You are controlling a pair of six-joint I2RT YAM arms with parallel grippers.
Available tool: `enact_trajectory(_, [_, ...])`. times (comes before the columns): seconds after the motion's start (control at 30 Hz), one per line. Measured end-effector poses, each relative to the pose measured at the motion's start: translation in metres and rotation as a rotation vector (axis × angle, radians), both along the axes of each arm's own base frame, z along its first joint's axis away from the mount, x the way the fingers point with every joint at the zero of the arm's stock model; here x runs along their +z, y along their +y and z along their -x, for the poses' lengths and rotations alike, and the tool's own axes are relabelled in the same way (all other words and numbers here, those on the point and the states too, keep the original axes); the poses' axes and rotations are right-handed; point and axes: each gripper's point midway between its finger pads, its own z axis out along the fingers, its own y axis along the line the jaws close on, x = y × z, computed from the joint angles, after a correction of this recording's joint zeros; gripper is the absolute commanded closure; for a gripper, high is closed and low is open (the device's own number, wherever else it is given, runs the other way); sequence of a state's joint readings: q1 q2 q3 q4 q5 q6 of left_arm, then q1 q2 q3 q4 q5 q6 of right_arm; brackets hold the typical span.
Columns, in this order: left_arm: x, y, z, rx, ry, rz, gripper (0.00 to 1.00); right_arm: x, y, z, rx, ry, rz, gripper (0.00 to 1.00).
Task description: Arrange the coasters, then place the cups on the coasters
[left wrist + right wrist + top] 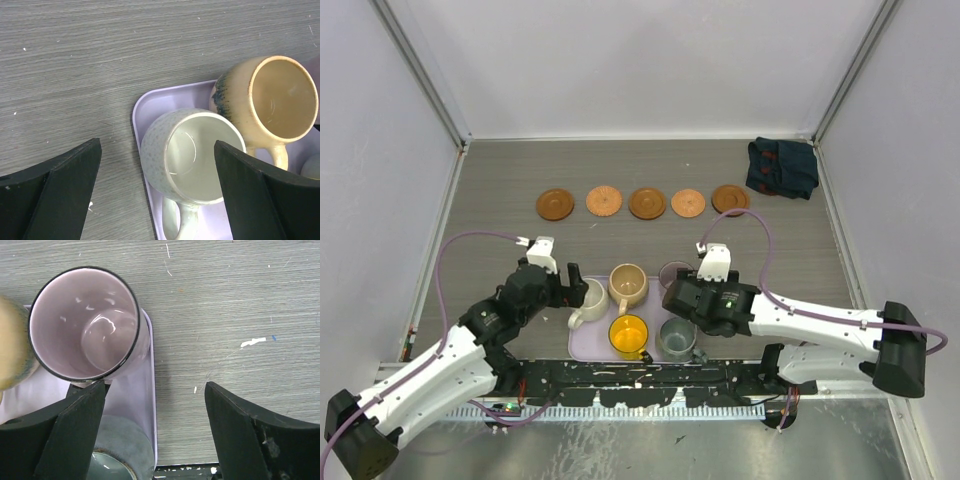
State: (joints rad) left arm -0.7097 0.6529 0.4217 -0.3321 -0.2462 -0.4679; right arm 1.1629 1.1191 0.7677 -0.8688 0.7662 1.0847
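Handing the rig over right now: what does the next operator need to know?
Left pincer: open, beside the white cup, not closed on it.
Right pincer: open, beside the mauve cup at the right edge of the tray, holding nothing.
Coasters: all five in a row beyond the tray, all bare.
Cups: all five on the tray, the other three being the tan cup, yellow cup and grey-green cup.
Done: coasters arranged.
Left: move every cup onto a coaster.
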Motion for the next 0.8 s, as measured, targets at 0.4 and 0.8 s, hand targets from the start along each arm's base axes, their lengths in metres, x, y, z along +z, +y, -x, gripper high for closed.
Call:
enact_trajectory(0.4, [0.005,0.002,0.003,0.008,-0.027,0.038,0.04,0.033,0.035,0.001,0.076,-0.052,-0.092,0.19])
enact_trajectory(0.8, [-0.001,0.003,0.004,0.009,-0.017,0.03,0.04,0.017,0.057,0.009,0.121,-0.02,-0.049,0.2])
